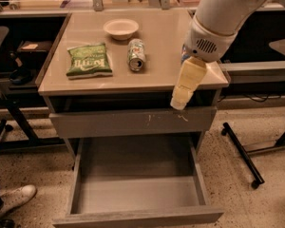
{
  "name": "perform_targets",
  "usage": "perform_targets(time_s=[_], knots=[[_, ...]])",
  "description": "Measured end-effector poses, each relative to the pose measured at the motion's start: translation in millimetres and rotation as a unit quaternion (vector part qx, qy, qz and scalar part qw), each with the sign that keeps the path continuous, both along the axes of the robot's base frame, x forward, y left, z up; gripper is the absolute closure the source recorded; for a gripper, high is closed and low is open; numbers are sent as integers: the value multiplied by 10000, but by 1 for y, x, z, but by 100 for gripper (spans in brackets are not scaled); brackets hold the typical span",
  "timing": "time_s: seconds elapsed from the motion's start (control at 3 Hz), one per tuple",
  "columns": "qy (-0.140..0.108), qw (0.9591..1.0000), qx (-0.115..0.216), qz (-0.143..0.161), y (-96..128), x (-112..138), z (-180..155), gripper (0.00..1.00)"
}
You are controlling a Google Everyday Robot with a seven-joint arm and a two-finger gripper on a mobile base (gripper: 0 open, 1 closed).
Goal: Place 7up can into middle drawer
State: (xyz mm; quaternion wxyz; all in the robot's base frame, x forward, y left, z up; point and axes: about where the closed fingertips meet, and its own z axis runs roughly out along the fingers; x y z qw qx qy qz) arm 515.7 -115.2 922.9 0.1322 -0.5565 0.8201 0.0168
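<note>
The 7up can point(136, 54), silver-white and green, lies on its side in the middle of the beige tabletop point(156, 75). The middle drawer point(85, 194) is pulled wide open below, and its deep grey tray is empty. My gripper point(179, 101) is a cream-coloured piece hanging from the white arm point(218, 18). It points down over the table's front right edge, to the right of the can and apart from it, just above a closed drawer front with scratches point(133, 122). It holds nothing that I can see.
A green chip bag point(88, 60) lies left of the can and a white bowl point(121, 28) sits behind it. My arm covers the table's right side. A chair base point(9, 122) and a shoe point(14, 196) are at the left, a wheeled stand leg point(242, 156) at the right.
</note>
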Motion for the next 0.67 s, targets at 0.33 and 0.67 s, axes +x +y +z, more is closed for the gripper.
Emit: perform_targets(time_s=[0.33, 0.67], knots=[[-7, 10000, 18, 11, 4, 2, -1, 0], [-30, 9996, 284, -85, 14, 12, -4, 0]])
